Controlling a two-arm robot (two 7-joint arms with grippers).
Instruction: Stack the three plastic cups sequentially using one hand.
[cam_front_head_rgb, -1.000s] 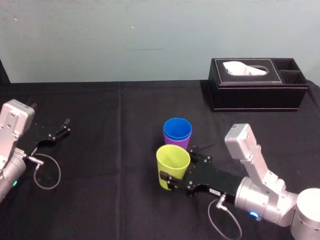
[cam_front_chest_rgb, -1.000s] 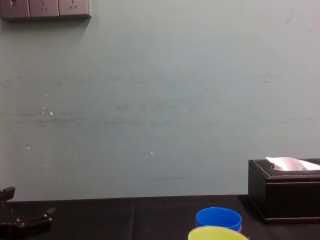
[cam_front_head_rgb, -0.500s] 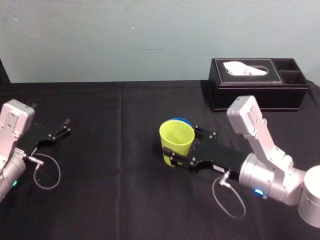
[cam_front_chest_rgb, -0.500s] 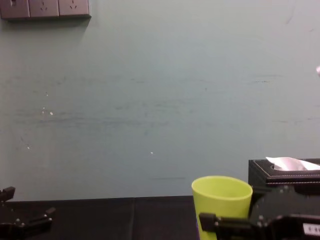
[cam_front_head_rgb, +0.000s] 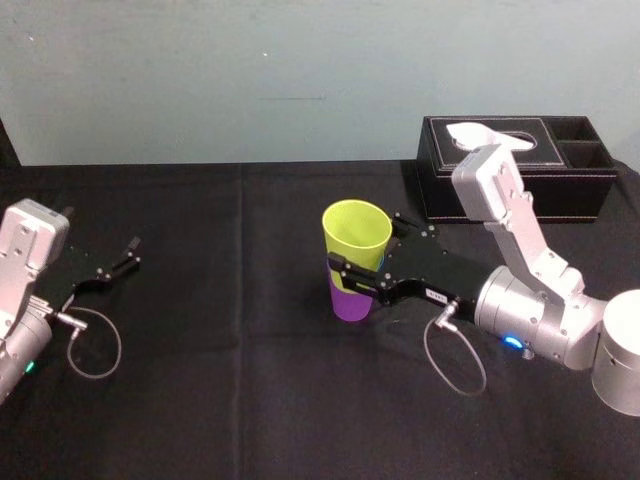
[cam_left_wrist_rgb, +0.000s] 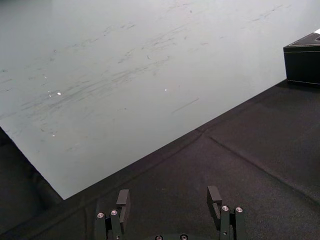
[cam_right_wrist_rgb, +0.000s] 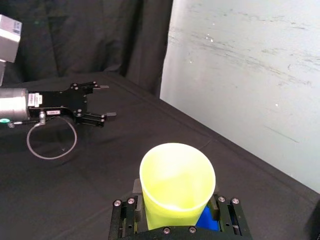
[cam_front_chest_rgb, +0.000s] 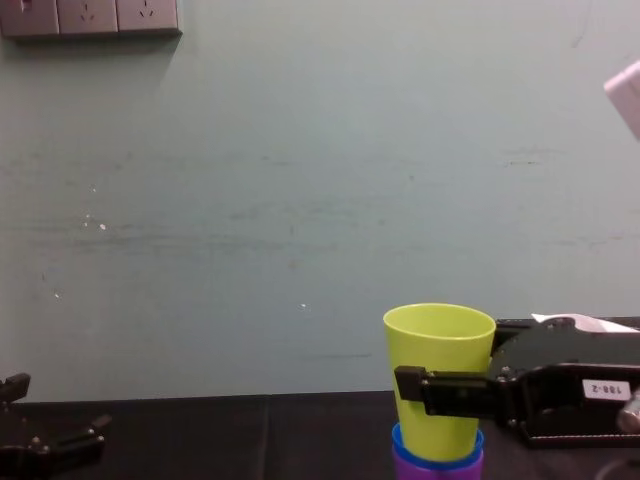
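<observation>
Raised yellow-green cup (cam_front_head_rgb: 356, 230) (above blue cup (cam_front_chest_rgb: 437, 464)), claw (cam_front_head_rgb: 360, 250) — clamped

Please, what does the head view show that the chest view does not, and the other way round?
Head view adds: the wide black cloth, a cable loop by the left arm, and the tissue box from above, with its two side compartments.

Chest view adds: the wall sockets and a side look at the stack, the yellow-green cup held above the blue cup, which sits in the purple cup.

Both share: the right gripper shut on the yellow-green cup, and the left gripper parked open at the robot's left.
</observation>
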